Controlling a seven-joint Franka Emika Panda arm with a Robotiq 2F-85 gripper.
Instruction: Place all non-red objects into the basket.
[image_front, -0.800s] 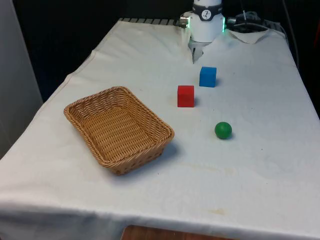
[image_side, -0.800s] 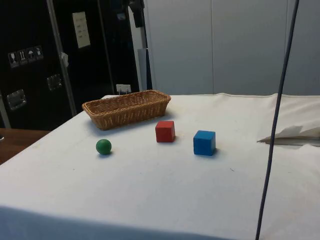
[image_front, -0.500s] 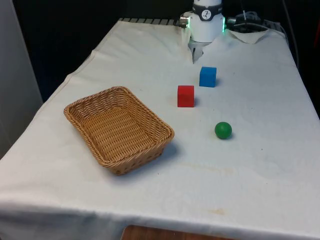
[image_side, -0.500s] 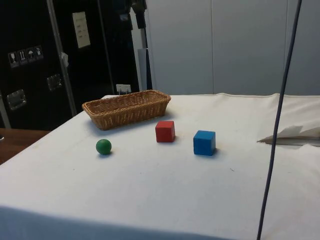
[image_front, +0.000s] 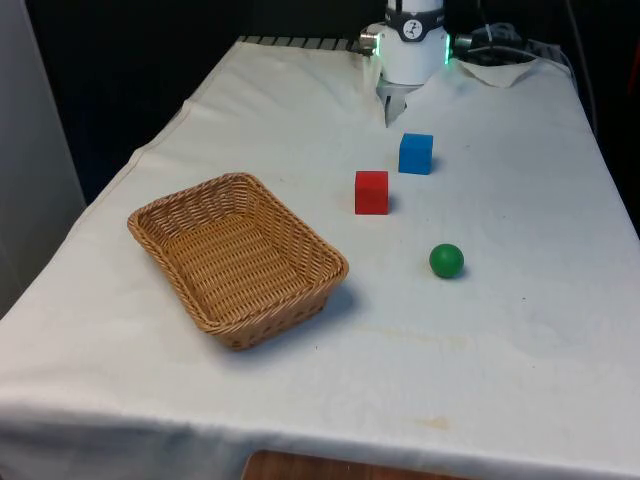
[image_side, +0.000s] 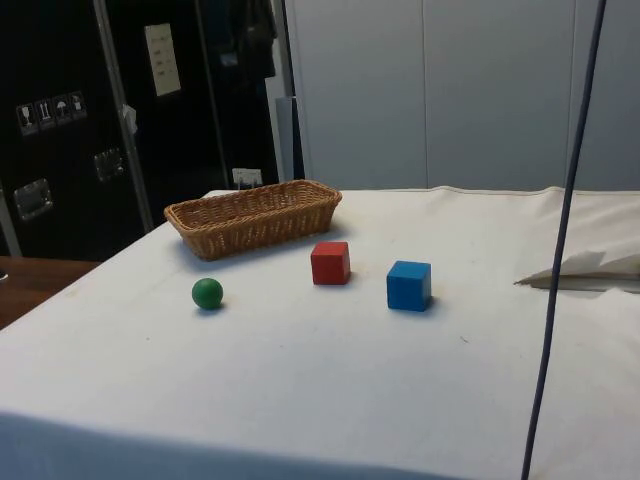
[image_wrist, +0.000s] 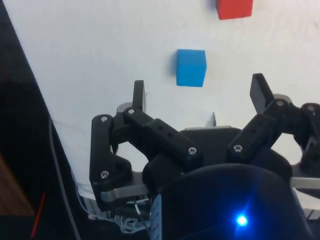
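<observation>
The white arm stands at the far end of the worktop, its end effector (image_wrist: 200, 92) held up off the white cloth and pointing down. The two black fingers (image_wrist: 138, 96) are spread wide apart, with nothing between them.

Arm (image_front: 413, 55): white, rounded casing w/ a dark band near its top and green-lit strips on both sides. Gripper (image_wrist: 199, 95): all black, matte. Two fingers (image_wrist: 139, 95) w/ flat, squared tips, each carried on jointed link bars (image_wrist: 160, 132) that widen back from the tips toward a rounded black body. Silver round-head screws (image_wrist: 192, 150) sit at each link pivot behind the fingers, several per side. A grey metal bracket (image_wrist: 117, 192) lies behind the links of one finger, w/ a tangle of thin white wires (image_wrist: 125, 224) just past it.
</observation>
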